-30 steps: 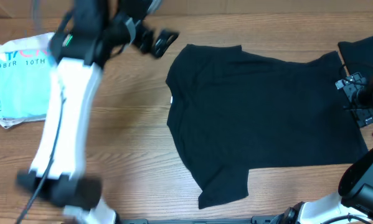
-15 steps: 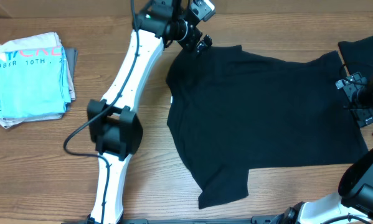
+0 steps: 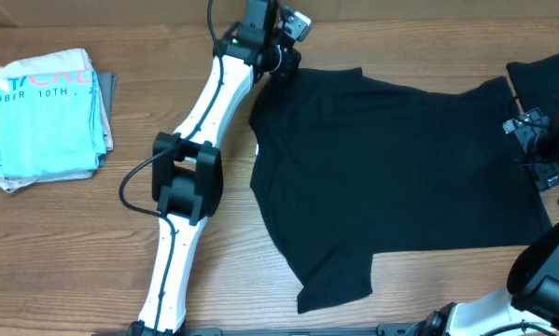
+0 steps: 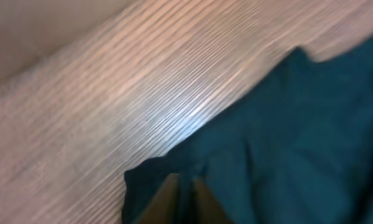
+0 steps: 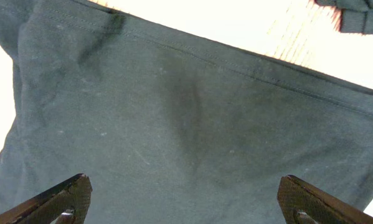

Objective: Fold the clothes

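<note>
The clothes in play are a large plain black T-shirt [image 3: 400, 177], spread flat on the wooden table with its collar to the left. My left gripper [image 3: 281, 67] is at the shirt's far left sleeve corner. In the left wrist view its fingers [image 4: 167, 199] stand almost together with nothing between them; the gripper [image 4: 186, 194] is above the shirt. My right gripper [image 3: 538, 149] hovers over the shirt's right hem. In the right wrist view it [image 5: 186, 199] is wide open above the flat fabric [image 5: 174, 106], holding nothing.
A folded light-blue T-shirt [image 3: 46, 112] with lettering lies at the far left. Another black garment [image 3: 545, 79] sits at the back right, its edge also showing as dark cloth [image 5: 360, 15]. Bare wood [image 3: 74, 243] fills the front left.
My left arm swung from the left side over to the shirt's far left sleeve corner, and its jaws closed almost fully above the fabric. The right arm has not moved.
</note>
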`<action>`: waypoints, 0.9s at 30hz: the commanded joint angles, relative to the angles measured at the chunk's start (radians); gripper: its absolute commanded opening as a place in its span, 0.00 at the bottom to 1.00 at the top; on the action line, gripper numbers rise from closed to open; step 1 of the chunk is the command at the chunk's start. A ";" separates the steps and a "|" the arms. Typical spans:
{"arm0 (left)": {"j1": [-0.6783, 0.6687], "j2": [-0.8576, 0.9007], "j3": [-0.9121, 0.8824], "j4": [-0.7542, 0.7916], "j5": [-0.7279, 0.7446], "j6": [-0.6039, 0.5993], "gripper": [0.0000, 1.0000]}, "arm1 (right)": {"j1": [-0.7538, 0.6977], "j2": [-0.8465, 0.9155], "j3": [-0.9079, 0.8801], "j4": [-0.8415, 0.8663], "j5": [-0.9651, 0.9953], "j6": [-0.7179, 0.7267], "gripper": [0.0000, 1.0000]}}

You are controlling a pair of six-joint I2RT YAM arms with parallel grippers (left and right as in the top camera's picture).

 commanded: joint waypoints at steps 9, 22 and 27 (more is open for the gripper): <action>-0.001 0.110 0.023 0.020 -0.095 -0.111 0.04 | 0.001 -0.004 0.008 0.005 0.001 -0.004 1.00; 0.015 0.127 0.012 -0.220 -0.521 -0.486 0.04 | 0.001 -0.004 0.008 0.005 0.001 -0.004 1.00; 0.017 0.122 0.014 -0.333 -0.473 -0.557 0.04 | 0.001 -0.004 0.008 0.005 0.001 -0.004 1.00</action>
